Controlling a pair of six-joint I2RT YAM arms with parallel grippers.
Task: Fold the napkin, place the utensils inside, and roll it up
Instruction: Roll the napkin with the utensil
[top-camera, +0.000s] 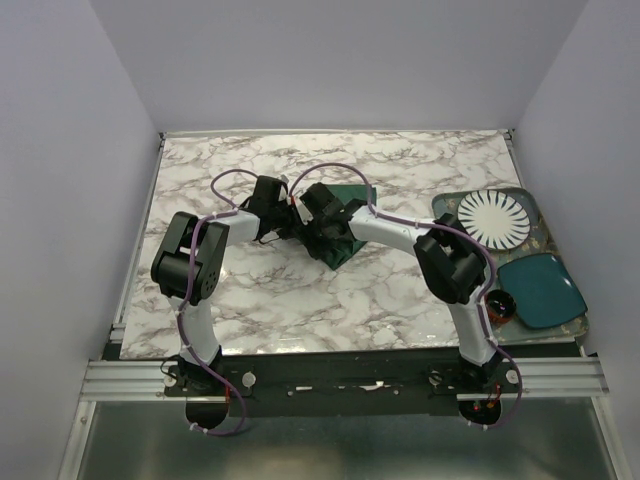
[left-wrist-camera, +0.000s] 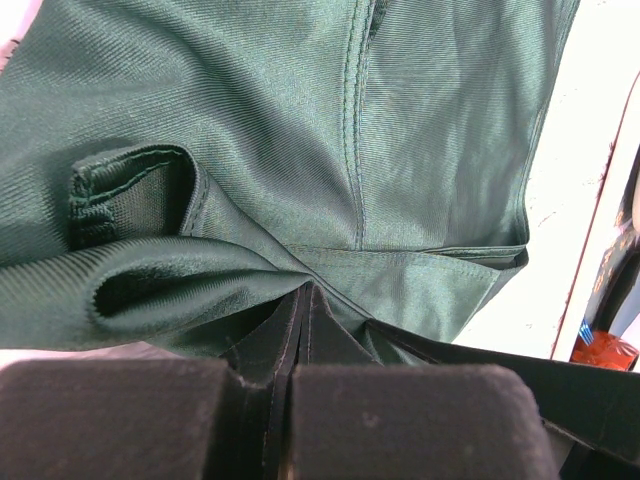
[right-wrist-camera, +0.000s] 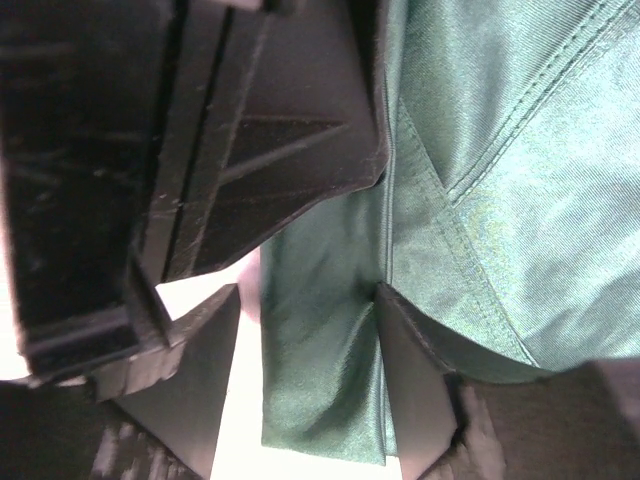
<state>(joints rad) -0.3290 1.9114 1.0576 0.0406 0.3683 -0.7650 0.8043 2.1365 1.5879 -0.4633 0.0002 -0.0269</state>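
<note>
1. At the near right of the marble bench (top-camera: 300, 300), a patterned tray (top-camera: 548, 228) carries three things. Closest is a small dark bowl with a red rim (top-camera: 497, 306), then a teal dish (top-camera: 540, 288), and farthest a white plate with dark radial stripes (top-camera: 493, 220).
2. Both arms reach from the near edge toward the middle of the bench and meet there, tips close together.
3. The left pincer (left-wrist-camera: 300, 300) has its jaws pressed tight together, with a bunched fold of the napkin (left-wrist-camera: 420, 140) pinched at the tips.
4. The right pincer (right-wrist-camera: 308, 300) stands with its jaws well apart. A narrow folded strip of the napkin lies between them, with its edge against one finger, and is not gripped.
5. The dark green napkin sits crumpled at mid-bench, slightly beyond centre. In the top view it is largely hidden beneath both pincers. Its stitched hems show in the wrist views.
</note>
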